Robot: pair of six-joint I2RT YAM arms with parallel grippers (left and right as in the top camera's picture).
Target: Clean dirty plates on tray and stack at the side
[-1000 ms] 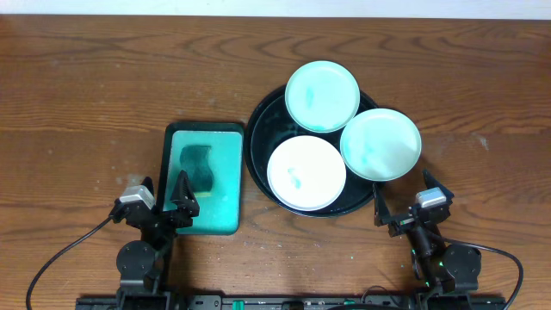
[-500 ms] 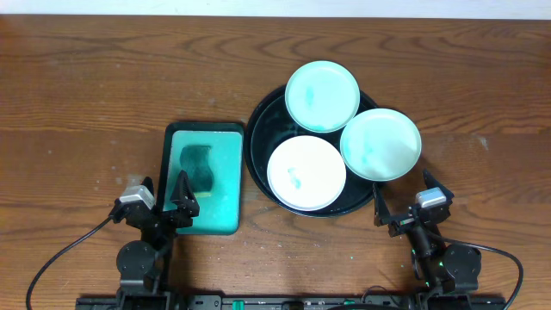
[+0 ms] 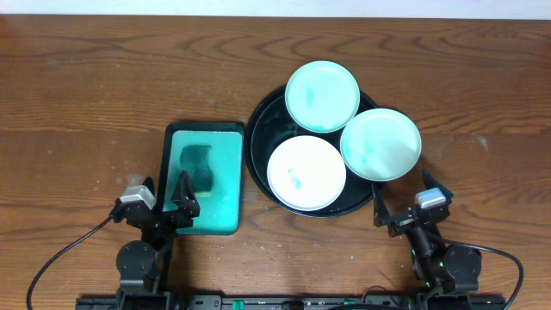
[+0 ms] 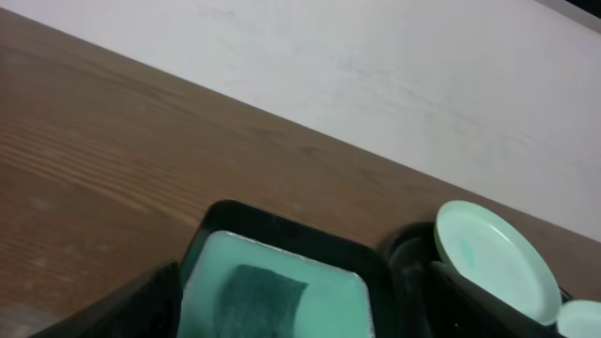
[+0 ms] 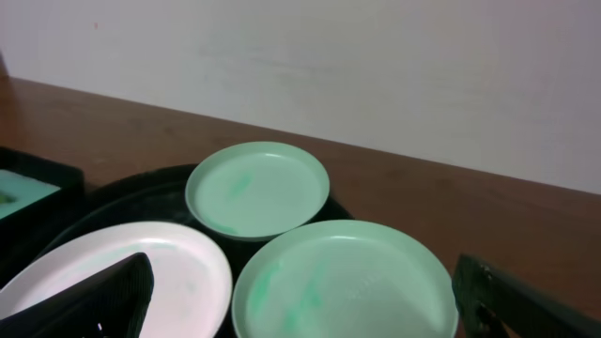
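Three plates sit on the round black tray: a mint plate at the back, a mint plate at the right overhanging the rim, and a white plate with a teal smear at the front. In the right wrist view they show as the back plate, the right plate and the white plate. My left gripper is open over the near end of the teal rectangular tray. My right gripper is open just in front of the black tray, empty.
A teal rectangular tray with a black edge lies left of the black tray and holds a dark sponge, which also shows in the left wrist view. Bare wooden table lies around them, with a pale wall behind.
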